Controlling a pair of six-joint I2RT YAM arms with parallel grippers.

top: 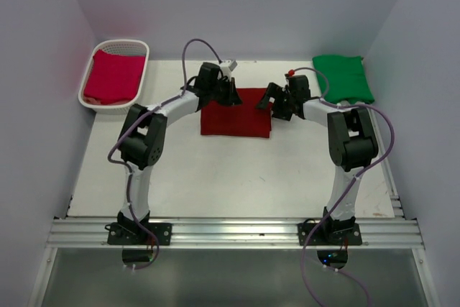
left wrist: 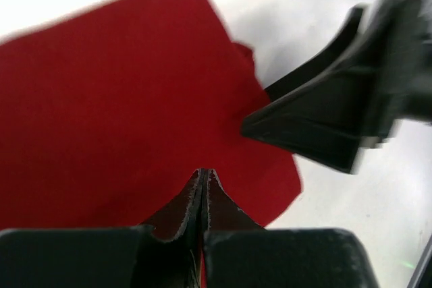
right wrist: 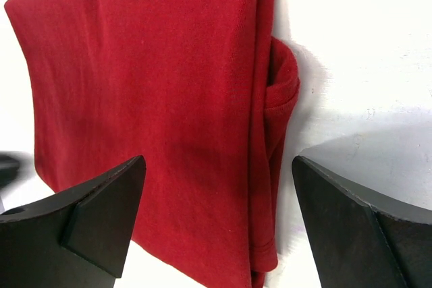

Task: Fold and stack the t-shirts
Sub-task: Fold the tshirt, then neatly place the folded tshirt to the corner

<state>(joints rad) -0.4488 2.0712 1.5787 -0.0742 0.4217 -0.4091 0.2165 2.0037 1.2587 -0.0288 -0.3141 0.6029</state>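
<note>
Fig.: I see left gripper (left wrist: 204, 172) shut and empty above maroon t-shirt (top: 236, 114) (middle); right gripper (right wrist: 218, 161) agape astride its right edge, bare table (top: 215, 177) beside.

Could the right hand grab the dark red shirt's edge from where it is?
Probably yes: the right hand is open and straddles the folded edge of the dark red shirt, with nothing in between.

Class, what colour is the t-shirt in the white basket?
That t-shirt is pinkish crimson, clearest in the top external view.
</note>
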